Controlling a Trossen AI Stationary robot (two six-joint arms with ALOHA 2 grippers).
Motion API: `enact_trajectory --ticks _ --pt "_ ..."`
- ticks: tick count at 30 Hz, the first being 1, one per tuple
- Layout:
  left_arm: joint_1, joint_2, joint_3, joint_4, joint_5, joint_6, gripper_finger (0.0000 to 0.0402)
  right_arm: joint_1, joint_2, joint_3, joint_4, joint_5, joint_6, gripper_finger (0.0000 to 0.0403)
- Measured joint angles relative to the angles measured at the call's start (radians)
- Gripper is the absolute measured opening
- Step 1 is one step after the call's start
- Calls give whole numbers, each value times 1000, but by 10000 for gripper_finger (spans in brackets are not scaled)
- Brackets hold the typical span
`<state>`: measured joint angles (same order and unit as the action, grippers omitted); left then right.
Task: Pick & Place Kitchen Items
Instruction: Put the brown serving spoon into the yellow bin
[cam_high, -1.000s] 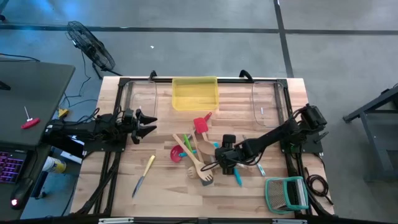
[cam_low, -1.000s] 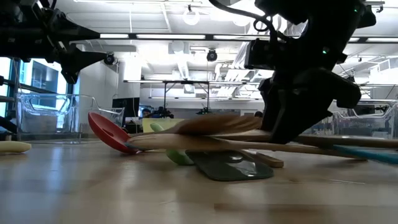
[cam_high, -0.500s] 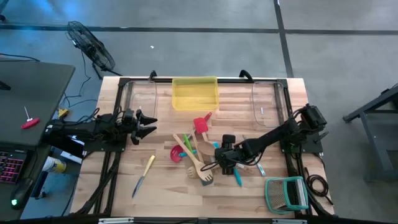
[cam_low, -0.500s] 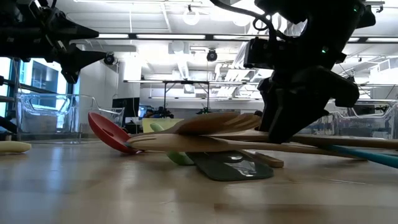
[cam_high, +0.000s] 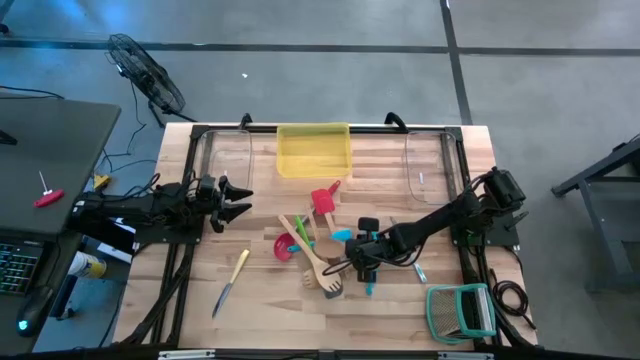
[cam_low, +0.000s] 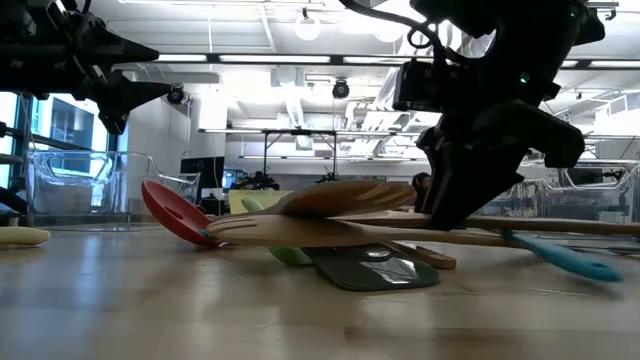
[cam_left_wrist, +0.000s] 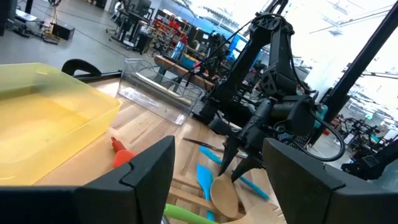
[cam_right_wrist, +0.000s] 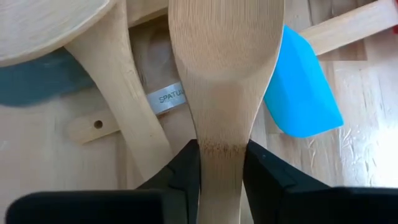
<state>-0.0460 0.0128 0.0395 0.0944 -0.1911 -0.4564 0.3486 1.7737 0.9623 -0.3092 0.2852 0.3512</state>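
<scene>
Right wrist view: right fingers (cam_right_wrist: 221, 171) clamp wooden spoon (cam_right_wrist: 225, 81); left fingers (cam_high: 240, 198) wide.

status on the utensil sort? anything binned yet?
Done: nothing visibly placed; the yellow tray looks empty. In hand: the right gripper is closed on a wooden spoon at the utensil pile mid-table. Left: the whole pile, plus the yellow-handled knife lying apart. The left gripper waits open at the table's left side.

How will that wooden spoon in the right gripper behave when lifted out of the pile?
The wooden spoon looks rigid, so it probably won't flex. Held at its narrow neck by the right gripper, it may pivot. Its bowl overlaps the blue spatula, possibly nudging it.
</scene>
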Motion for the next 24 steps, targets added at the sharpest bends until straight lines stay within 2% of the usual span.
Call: enact_trajectory --ticks 5,10,19,24 --pt "0 0 0 -4 5 0 239 -6 0 0 15 3 65 104" --pt "0 0 0 -19 10 -19 239 -10 0 0 34 3 71 82" --pt "0 0 0 -19 10 -20 239 -9 -8 0 58 12 64 82" --pt "0 0 0 -19 9 -20 239 -9 -73 0 57 33 16 82"
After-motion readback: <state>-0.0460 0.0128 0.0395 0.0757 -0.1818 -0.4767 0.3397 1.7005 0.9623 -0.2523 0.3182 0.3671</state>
